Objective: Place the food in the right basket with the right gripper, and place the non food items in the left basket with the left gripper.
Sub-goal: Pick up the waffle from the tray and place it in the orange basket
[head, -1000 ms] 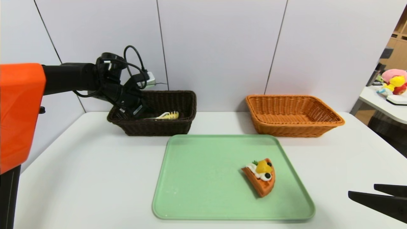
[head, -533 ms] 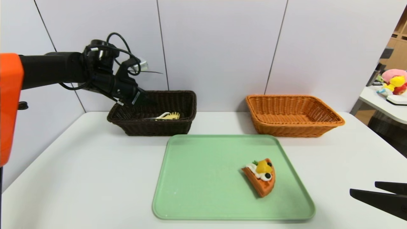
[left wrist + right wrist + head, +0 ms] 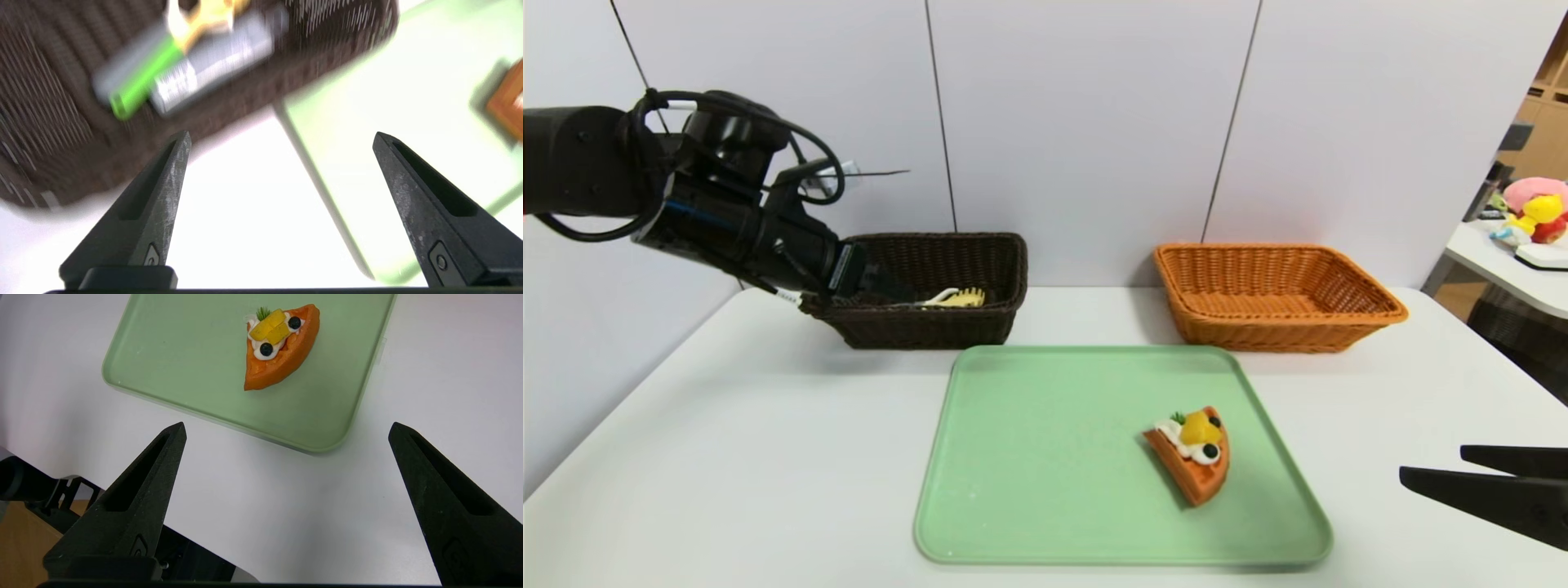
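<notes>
Left gripper (image 3: 282, 139) now spread wide, pulled back off dark basket (image 3: 947, 322); right gripper (image 3: 286, 428) spread, parked.

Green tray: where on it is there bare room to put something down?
Most of the green tray is bare: its whole left half and the strip along its far edge, facing the two baskets. Only the waffle slice occupies a patch, near the tray's right edge.

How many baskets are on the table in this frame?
2: a dark brown basket at the back left, beside the left gripper, and an orange basket at the back right, both behind the green tray.
</notes>
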Controlling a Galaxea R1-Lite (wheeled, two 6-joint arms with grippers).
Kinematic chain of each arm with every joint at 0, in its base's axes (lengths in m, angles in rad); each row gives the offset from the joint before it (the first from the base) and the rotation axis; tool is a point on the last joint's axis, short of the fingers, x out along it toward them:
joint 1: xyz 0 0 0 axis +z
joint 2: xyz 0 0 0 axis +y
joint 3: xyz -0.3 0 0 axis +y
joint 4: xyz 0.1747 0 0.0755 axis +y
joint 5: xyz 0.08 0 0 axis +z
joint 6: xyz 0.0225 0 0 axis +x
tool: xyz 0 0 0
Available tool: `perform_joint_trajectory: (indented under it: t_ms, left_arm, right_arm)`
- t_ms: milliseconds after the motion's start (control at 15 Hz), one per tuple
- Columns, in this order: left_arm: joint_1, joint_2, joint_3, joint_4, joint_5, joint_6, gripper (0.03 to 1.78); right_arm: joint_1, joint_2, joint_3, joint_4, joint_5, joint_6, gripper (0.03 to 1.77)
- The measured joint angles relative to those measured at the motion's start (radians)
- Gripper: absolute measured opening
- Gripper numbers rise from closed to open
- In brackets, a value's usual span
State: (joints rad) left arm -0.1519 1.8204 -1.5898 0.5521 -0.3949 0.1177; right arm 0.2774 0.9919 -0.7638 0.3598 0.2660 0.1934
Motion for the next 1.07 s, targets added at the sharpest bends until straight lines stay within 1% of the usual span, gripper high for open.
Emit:
perform_joint_trajectory:
  t_ms: [133, 200, 333, 400, 533, 667, 733, 867, 933, 1067]
  left_arm:
    - [-0.029, -0.090, 0.160, -0.005, 0.021, -0.026, 1.61]
    - [-0.059, -0.136, 0.229, -0.008, 0.029, -0.055, 1.62]
    - [-0.136, -0.201, 0.313, -0.010, 0.045, -0.117, 1.64]
    - [-0.176, -0.220, 0.336, -0.011, 0.069, -0.134, 1.65]
    - [-0.253, -0.229, 0.353, -0.040, 0.152, -0.185, 1.66]
    - [-0.312, -0.210, 0.353, -0.106, 0.209, -0.262, 1.67]
    - [-0.337, -0.197, 0.351, -0.125, 0.243, -0.291, 1.67]
    - [-0.370, -0.170, 0.345, -0.131, 0.316, -0.314, 1.67]
    - [-0.379, -0.156, 0.341, -0.131, 0.350, -0.324, 1.68]
    - [-0.388, -0.139, 0.339, -0.131, 0.362, -0.328, 1.69]
  right_arm:
    - [0.011, 0.048, -0.030, -0.006, -0.005, -0.001, 1.71]
    - [0.025, 0.078, -0.047, -0.007, -0.008, -0.003, 1.71]
    - [0.060, 0.140, -0.073, -0.008, -0.011, -0.003, 1.71]
    - [0.085, 0.177, -0.083, -0.006, -0.013, -0.007, 1.71]
    - [0.128, 0.253, -0.103, -0.004, -0.040, -0.023, 1.71]
    - [0.174, 0.337, -0.136, -0.001, -0.089, -0.033, 1.71]
    - [0.199, 0.375, -0.157, 0.003, -0.105, -0.033, 1.71]
    - [0.233, 0.446, -0.196, 0.008, -0.129, -0.030, 1.71]
    - [0.247, 0.478, -0.213, 0.009, -0.150, -0.024, 1.71]
    - [0.274, 0.536, -0.237, 0.007, -0.190, 0.006, 1.71]
